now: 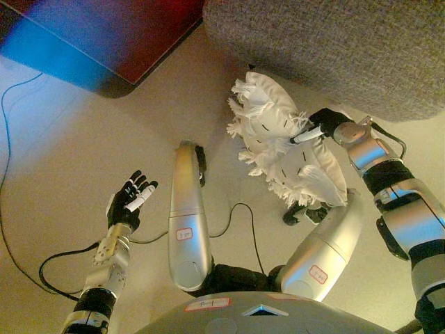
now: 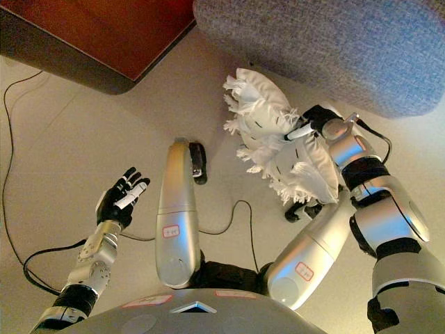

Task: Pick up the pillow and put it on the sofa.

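White fringed pillow (image 1: 288, 142), creased, rumpled

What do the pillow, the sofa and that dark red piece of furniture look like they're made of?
Pillow: white woven cloth, matte, with a frayed fringe along its edges and soft creases, so probably cotton or linen over soft stuffing. Sofa: grey speckled upholstery fabric with a coarse, nubbly weave. Dark red furniture: smooth reddish-brown top with a dark edge, likely varnished wood or laminate; the look leaves it open.

White fringed pillow (image 1: 288, 142), grey speckled sofa (image 1: 334, 42).
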You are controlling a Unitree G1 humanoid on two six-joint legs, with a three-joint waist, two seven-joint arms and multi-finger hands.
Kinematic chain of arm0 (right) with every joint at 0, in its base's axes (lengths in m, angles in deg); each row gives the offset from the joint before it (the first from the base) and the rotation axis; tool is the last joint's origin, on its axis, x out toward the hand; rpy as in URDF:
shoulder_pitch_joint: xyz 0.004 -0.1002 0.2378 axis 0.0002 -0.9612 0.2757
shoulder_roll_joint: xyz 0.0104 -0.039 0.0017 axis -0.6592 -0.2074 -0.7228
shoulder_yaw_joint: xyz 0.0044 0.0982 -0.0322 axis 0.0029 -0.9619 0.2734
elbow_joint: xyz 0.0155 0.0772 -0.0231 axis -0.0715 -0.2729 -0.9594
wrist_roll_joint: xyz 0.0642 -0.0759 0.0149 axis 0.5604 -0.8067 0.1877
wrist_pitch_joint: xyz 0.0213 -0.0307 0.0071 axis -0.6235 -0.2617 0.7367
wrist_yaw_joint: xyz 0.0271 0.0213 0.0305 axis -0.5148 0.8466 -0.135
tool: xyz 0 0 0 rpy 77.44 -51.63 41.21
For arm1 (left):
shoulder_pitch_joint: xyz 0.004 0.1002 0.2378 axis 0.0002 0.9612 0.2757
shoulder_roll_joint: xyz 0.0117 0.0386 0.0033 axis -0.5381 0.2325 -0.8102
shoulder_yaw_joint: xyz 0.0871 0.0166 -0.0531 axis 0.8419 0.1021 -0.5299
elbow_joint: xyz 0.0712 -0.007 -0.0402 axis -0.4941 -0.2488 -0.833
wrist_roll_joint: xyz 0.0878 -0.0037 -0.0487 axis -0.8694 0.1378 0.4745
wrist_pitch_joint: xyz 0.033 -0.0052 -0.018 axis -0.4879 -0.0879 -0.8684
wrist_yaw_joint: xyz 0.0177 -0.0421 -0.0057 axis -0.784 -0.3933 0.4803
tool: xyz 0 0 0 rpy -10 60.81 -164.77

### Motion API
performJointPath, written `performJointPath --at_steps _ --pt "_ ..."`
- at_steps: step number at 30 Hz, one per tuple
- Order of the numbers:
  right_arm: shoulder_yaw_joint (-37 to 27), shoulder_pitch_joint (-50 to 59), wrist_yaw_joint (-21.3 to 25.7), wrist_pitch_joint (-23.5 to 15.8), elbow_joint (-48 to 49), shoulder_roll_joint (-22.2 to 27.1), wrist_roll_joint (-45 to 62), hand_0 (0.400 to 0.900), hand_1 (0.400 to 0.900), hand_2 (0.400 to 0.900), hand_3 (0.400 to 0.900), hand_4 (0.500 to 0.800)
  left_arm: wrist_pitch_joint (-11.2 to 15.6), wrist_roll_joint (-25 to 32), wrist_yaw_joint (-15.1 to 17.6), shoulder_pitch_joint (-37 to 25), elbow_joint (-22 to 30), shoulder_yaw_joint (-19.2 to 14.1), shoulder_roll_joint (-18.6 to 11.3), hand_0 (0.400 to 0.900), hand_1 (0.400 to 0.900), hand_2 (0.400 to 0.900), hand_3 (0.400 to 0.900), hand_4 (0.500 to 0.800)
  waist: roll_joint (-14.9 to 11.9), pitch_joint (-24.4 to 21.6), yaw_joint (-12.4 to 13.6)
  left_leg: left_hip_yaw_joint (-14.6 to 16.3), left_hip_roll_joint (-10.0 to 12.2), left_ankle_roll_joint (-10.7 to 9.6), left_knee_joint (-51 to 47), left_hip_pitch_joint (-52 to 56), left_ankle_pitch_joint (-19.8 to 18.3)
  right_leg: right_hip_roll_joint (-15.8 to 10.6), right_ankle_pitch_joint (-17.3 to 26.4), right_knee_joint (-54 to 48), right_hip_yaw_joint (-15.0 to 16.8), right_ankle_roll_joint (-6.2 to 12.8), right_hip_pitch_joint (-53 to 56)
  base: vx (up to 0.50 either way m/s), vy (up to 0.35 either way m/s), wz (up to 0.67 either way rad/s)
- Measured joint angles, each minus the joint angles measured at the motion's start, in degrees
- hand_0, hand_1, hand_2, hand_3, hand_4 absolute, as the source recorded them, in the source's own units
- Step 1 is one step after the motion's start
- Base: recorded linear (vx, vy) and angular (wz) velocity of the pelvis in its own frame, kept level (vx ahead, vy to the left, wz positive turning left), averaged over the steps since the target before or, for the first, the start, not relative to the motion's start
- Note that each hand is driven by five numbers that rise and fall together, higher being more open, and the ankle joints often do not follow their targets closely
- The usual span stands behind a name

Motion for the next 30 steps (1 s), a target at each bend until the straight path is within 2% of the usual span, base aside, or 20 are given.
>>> performJointPath --at_steps 3,5,8,11,14,17,19,21,24,28,30 --pt "-0.6 -0.4 0.5 -0.1 0.8 0.0 0.7 0.400 0.400 0.400 0.400 0.500 0.0 0.0 0.0 0.1 0.0 0.0 0.0 0.900 0.900 0.900 0.900 0.800 0.0 0.0 -0.1 0.1 0.1 0.1 -0.5 0.0 0.1 0.2 0.1 -0.5 -0.3 -0.13 0.1 -0.03 0.006 -0.12" --pt "-1.5 -2.3 1.8 -0.8 3.9 0.0 2.7 0.400 0.400 0.400 0.400 0.500 0.0 0.0 0.1 0.3 0.1 0.2 0.2 0.900 0.900 0.900 0.900 0.800 0.0 0.0 -0.1 1.6 0.6 0.2 -4.9 2.2 1.2 1.3 2.1 -5.8 -2.2 -0.06 2.4 -0.05 0.049 -0.26" --pt "-1.8 -3.2 2.3 -2.1 6.7 0.3 2.8 0.400 0.400 0.400 0.400 0.500 0.0 0.0 1.0 0.2 0.6 0.2 0.4 0.900 0.900 0.900 0.900 0.800 0.0 0.0 -0.2 3.7 1.2 0.4 -8.9 5.0 1.7 2.4 4.3 -11.0 -2.9 0.40 4.5 -0.05 0.053 -0.23" --pt "-2.0 -3.4 2.9 -3.7 9.7 0.8 2.8 0.400 0.400 0.400 0.400 0.500 0.0 0.0 1.3 -0.3 1.2 0.3 0.6 0.900 0.900 0.900 0.900 0.800 -0.1 0.0 -0.9 6.3 1.1 1.0 -15.7 9.1 3.8 3.9 8.4 -19.3 -4.2 1.23 8.1 -0.03 0.037 -0.16" --pt "-2.3 -4.3 3.3 -5.2 12.2 1.3 2.7 0.400 0.400 0.400 0.400 0.500 -0.1 0.0 1.8 -1.3 1.4 0.3 0.7 0.900 0.900 0.900 0.900 0.800 -0.1 0.0 -1.8 9.3 0.3 1.9 -24.3 16.4 6.3 5.0 12.9 -30.0 -6.9 1.82 15.5 -0.03 0.042 -0.11" --pt "-2.6 -5.6 3.9 -7.6 15.0 3.7 2.0 0.400 0.400 0.400 0.400 0.500 0.0 0.0 1.8 -3.3 1.9 0.4 1.1 0.900 0.900 0.900 0.900 0.800 -0.2 0.0 -1.9 11.6 -2.1 2.4 -35.5 24.6 10.2 5.8 18.7 -42.8 -9.4 2.60 23.6 -0.04 0.035 -0.09" --pt "-3.7 -7.3 4.5 -9.0 17.7 5.2 1.0 0.400 0.400 0.400 0.400 0.500 -0.6 0.0 1.8 -4.8 1.7 0.4 1.2 0.900 0.900 0.900 0.900 0.800 -0.3 0.0 -2.1 13.1 -3.6 2.9 -41.0 28.9 12.4 6.0 21.8 -49.7 -11.0 2.87 28.1 0.02 0.025 -0.14" --pt "-6.1 -10.1 4.8 -10.2 21.8 6.0 -0.5 0.400 0.400 0.400 0.400 0.500 -1.8 -0.6 1.6 -5.2 1.8 0.3 1.2 0.900 0.900 0.900 0.900 0.800 -0.4 -0.1 -2.7 13.1 -4.5 2.8 -45.4 32.7 13.6 7.0 25.2 -56.7 -12.8 3.19 33.2 0.01 0.016 -0.13" --pt "-9.9 -14.7 5.7 -12.6 28.3 7.8 -2.5 0.400 0.400 0.400 0.400 0.500 -4.7 -1.7 1.4 -6.1 1.9 0.3 1.5 0.900 0.900 0.900 0.900 0.800 -0.9 -0.2 -3.4 14.1 -5.4 2.9 -49.0 37.1 13.9 8.1 29.2 -65.1 -14.0 3.42 39.2 0.05 -0.017 -0.10" --pt "-13.2 -20.7 5.8 -14.5 33.4 8.5 -4.0 0.400 0.400 0.400 0.400 0.500 -6.4 -2.9 1.3 -6.9 2.2 -0.2 1.6 0.900 0.900 0.900 0.900 0.800 -2.3 -0.6 -4.5 14.3 -6.0 2.7 -52.2 41.7 13.9 9.2 31.9 -72.5 -16.4 3.98 46.3 0.11 -0.035 -0.12" --pt "-15.3 -25.3 5.8 -15.0 37.3 8.2 -4.0 0.400 0.400 0.400 0.400 0.500 -7.4 -4.2 1.7 -7.2 2.0 -0.3 1.9 0.900 0.900 0.900 0.900 0.800 -3.0 -0.6 -4.9 14.4 -5.8 2.1 -54.4 45.0 14.3 10.3 33.3 -75.4 -17.7 2.62 50.0 0.14 -0.048 -0.16"
